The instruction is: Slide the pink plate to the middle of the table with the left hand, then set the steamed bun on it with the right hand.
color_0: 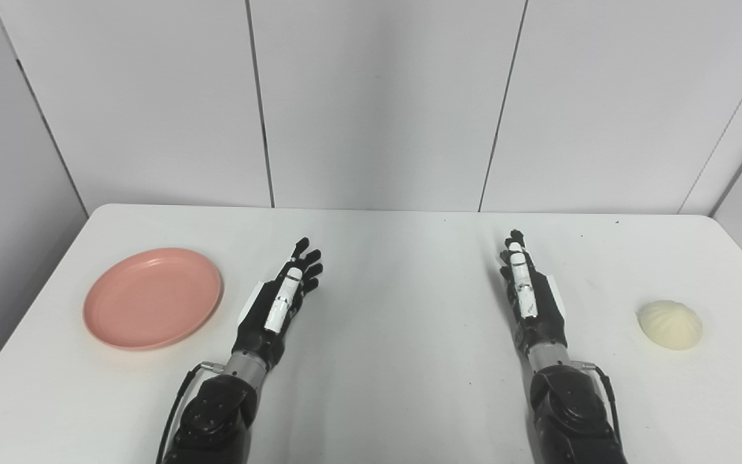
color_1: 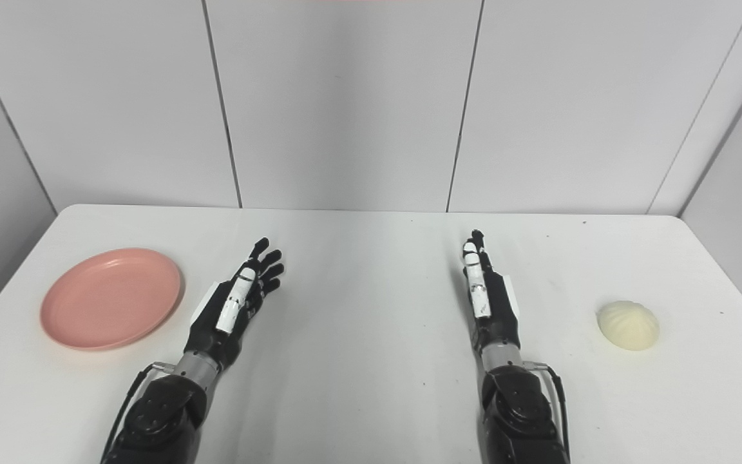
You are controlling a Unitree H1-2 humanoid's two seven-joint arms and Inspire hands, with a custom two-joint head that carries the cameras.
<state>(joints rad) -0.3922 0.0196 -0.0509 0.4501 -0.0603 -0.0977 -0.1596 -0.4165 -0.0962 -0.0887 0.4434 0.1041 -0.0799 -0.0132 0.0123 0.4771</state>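
Observation:
A pink plate (color_0: 152, 298) lies on the white table (color_0: 384, 361) at the left side, with nothing on it. A pale, pleated steamed bun (color_0: 670, 324) sits on the table at the right. My left hand (color_0: 283, 298) rests over the table just right of the plate, apart from it, fingers stretched forward and holding nothing. My right hand (color_0: 527, 290) is stretched out the same way left of the bun, a good gap away, holding nothing.
Grey wall panels (color_0: 371, 103) rise close behind the table's far edge. The table's left and right edges lie close beside the plate and the bun. Bare tabletop lies between the two hands.

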